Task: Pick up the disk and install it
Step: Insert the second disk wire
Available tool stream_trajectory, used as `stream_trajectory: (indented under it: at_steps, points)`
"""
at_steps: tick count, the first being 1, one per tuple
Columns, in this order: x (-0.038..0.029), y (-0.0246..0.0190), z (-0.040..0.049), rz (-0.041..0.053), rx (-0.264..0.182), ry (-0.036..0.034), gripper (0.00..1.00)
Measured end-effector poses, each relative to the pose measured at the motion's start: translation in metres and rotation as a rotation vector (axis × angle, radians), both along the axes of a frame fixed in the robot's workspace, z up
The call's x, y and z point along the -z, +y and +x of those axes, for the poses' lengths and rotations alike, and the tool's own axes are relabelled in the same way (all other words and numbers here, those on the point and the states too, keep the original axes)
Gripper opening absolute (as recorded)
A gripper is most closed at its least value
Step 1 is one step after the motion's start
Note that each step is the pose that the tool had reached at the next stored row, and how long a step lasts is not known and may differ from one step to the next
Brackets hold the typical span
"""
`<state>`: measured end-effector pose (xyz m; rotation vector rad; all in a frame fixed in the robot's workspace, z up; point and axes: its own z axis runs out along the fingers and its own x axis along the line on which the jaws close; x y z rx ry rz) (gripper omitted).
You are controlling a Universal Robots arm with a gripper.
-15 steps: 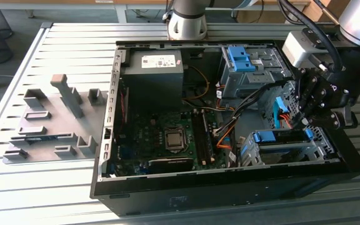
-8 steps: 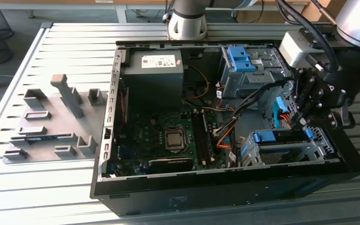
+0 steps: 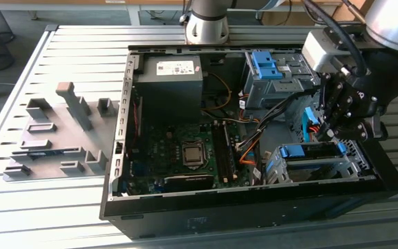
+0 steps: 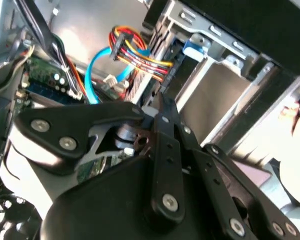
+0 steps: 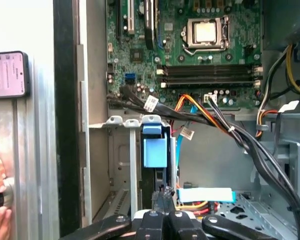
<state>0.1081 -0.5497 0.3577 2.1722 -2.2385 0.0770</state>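
— Where was the disk point(image 5: 155, 152)?

— Already inside the drive cage point(image 5: 119, 150), standing on edge in its slot, with its blue rail end showing at the cage's open side. In the exterior view the disk point(image 3: 312, 151) stood on edge inside the cage point(image 3: 289, 172).

— And the gripper point(image 5: 162, 192)?

— Right at the cage's mouth, in line with the slot. Its fingers were drawn together with nothing clamped between them, tips at the disk's exposed end. I couldn't tell if they touched it.

— From outside?

— The gripper point(image 3: 329, 134) hung just above the cage. The bundled cables point(image 5: 225, 127) ran past the cage.
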Motion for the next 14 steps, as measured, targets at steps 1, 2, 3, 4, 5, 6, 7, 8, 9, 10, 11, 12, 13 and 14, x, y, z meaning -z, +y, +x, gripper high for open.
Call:
stream_trajectory:
  at_steps: [1,2,3,4,5,6,7,8,9,10,11,12,13,14]
  points:
    - [-0.0048,0.0000,-0.0002,0.0000,0.000,-0.0001,0.11]
    - [-0.0093,0.0000,-0.0005,0.0002,0.000,-0.0003,0.11]
    - [-0.0138,0.0000,-0.0007,0.0000,0.000,-0.0005,0.11]
    - [-0.0176,0.0000,-0.0013,-0.0002,0.000,-0.0009,0.11]
    - [-0.0205,0.0000,-0.0025,0.0000,0.000,-0.0016,0.11]
    - [-0.0227,0.0000,-0.0043,0.0000,0.000,-0.0031,0.11]
    - [-0.0245,0.0000,-0.0067,0.0000,0.000,-0.0054,0.11]
    - [-0.0258,0.0000,-0.0091,0.0000,0.000,-0.0075,0.11]
    - [-0.0268,0.0000,-0.0115,0.0000,0.000,-0.0098,0.11]
    - [-0.0272,0.0000,-0.0142,0.0002,0.000,-0.0121,0.11]
    - [-0.0273,0.0000,-0.0169,0.0001,0.000,-0.0136,0.11]
    - [-0.0274,0.0000,-0.0193,0.0000,0.000,-0.0144,0.11]
    - [-0.0273,-0.0001,-0.0201,0.0001,0.000,-0.0146,0.11]
    - [-0.0273,-0.0001,-0.0204,0.0001,0.000,-0.0146,0.11]
